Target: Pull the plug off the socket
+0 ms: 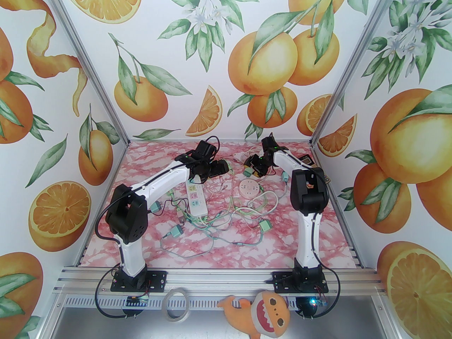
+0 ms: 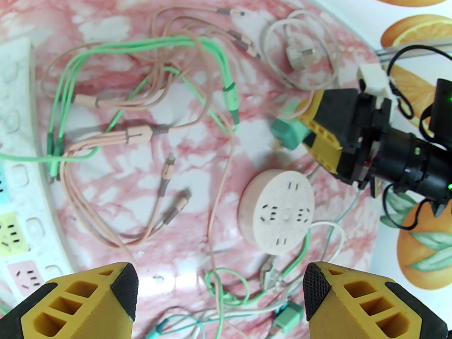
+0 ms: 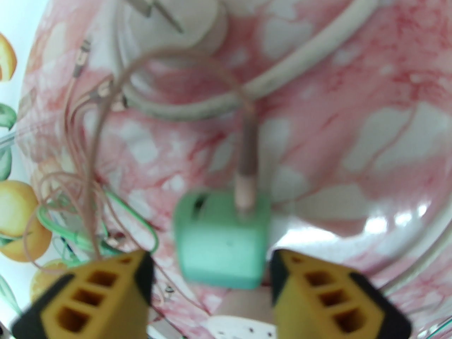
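The round pale pink socket [image 1: 251,188] [image 2: 277,214] lies flat on the marble-patterned table, and none of its slots holds a plug. A green plug [image 1: 248,172] [image 2: 287,132] [image 3: 220,238] with a pink cable sits just beyond the socket, apart from it. My right gripper [image 1: 253,166] [image 2: 304,130] [image 3: 212,277] is open around the plug, with a gap on the left side and barely one on the right. My left gripper [image 1: 226,168] [image 2: 220,291] hovers open with nothing in it, left of the socket.
A white power strip [image 1: 196,198] [image 2: 17,175] lies to the left. Tangled green and pink cables [image 2: 141,94] spread across the middle. A white three-prong plug [image 2: 298,55] [image 3: 169,9] and its thick cord lie behind the socket. More green plugs [image 1: 265,224] sit nearer the front.
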